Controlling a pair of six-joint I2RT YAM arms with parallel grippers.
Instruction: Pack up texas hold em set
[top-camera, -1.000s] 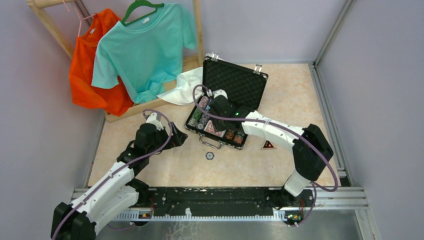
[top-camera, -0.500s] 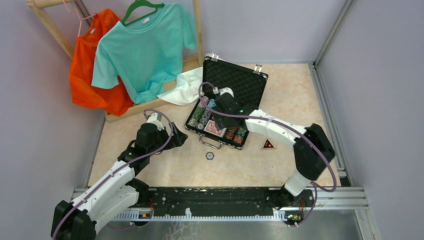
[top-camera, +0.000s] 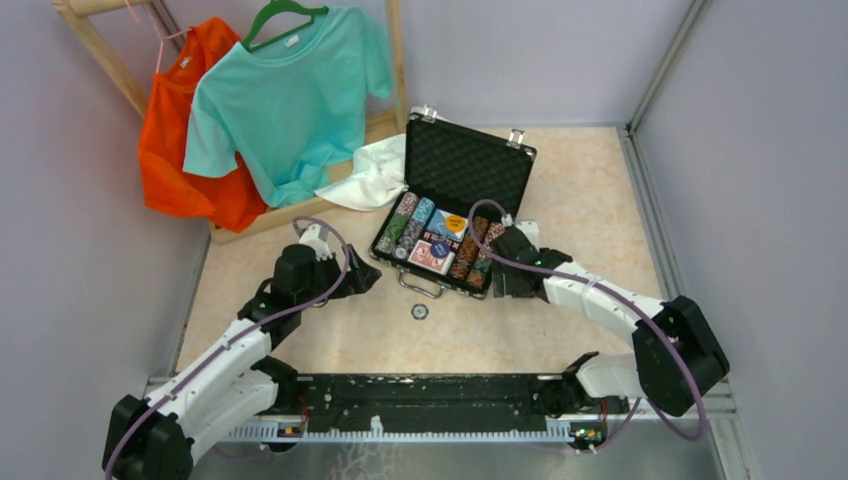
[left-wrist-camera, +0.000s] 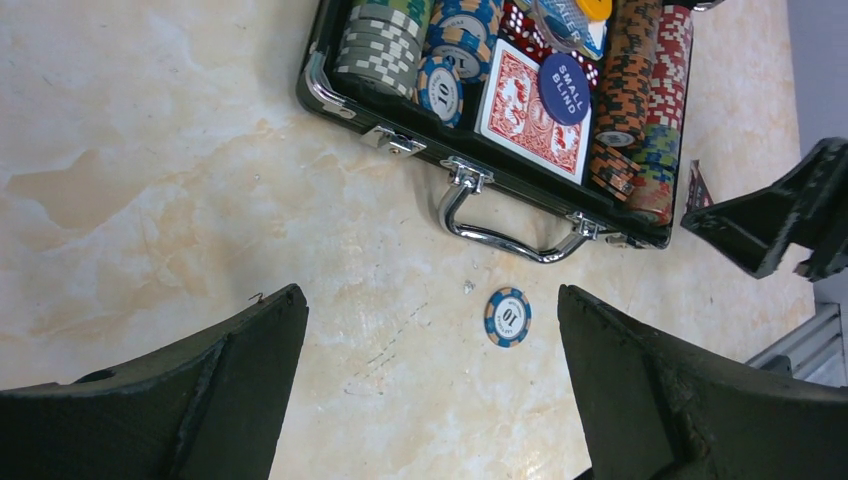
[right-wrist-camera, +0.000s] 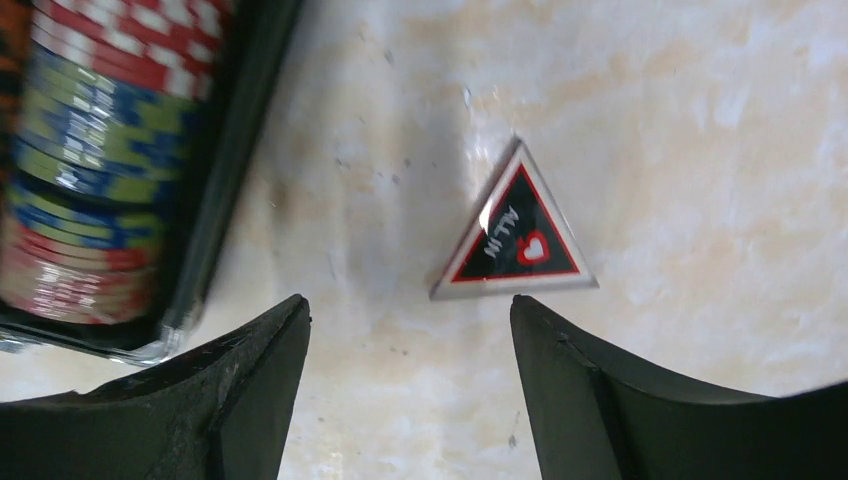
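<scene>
Both stood wide and empty, my left pincer (left-wrist-camera: 430, 300) near the loose chip (left-wrist-camera: 508, 317), my right pincer (right-wrist-camera: 408, 310) over the triangular marker (right-wrist-camera: 515, 245).

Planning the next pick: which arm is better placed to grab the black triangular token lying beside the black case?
Right: the right gripper hangs open over the black triangular token; the left gripper faces the round blue-and-white chip.
</scene>
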